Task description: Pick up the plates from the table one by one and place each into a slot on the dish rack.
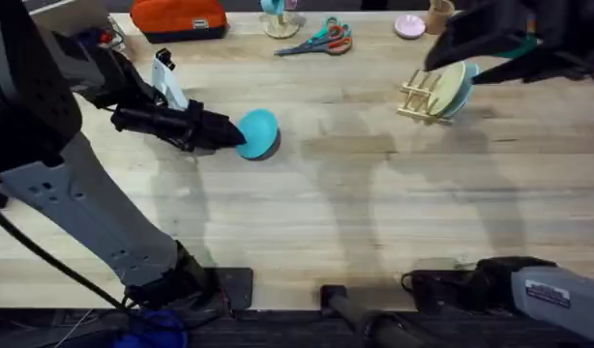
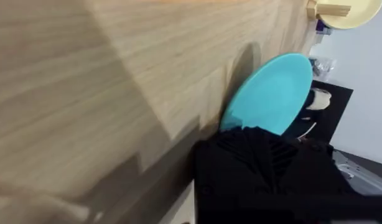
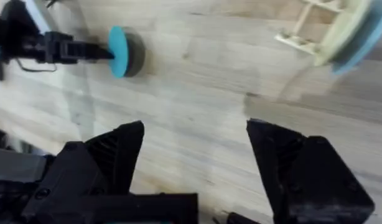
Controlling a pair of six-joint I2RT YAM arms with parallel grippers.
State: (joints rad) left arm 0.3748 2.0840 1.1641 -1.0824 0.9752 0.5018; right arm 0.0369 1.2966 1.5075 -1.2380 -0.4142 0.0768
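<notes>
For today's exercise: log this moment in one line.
left gripper: shut on teal plate, tilted off table | right gripper: open | dish rack: two plates

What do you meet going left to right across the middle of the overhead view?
Left gripper holding the teal plate → bare table → dish rack with a yellow-green plate and a light blue plate in it.

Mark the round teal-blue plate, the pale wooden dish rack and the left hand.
Round teal-blue plate point(image 1: 260, 129): overhead view, middle of its face.
Pale wooden dish rack point(image 1: 419, 98): overhead view, its upright pegs.
Left hand point(image 1: 231, 133): overhead view, fingertips at the plate's edge.
</notes>
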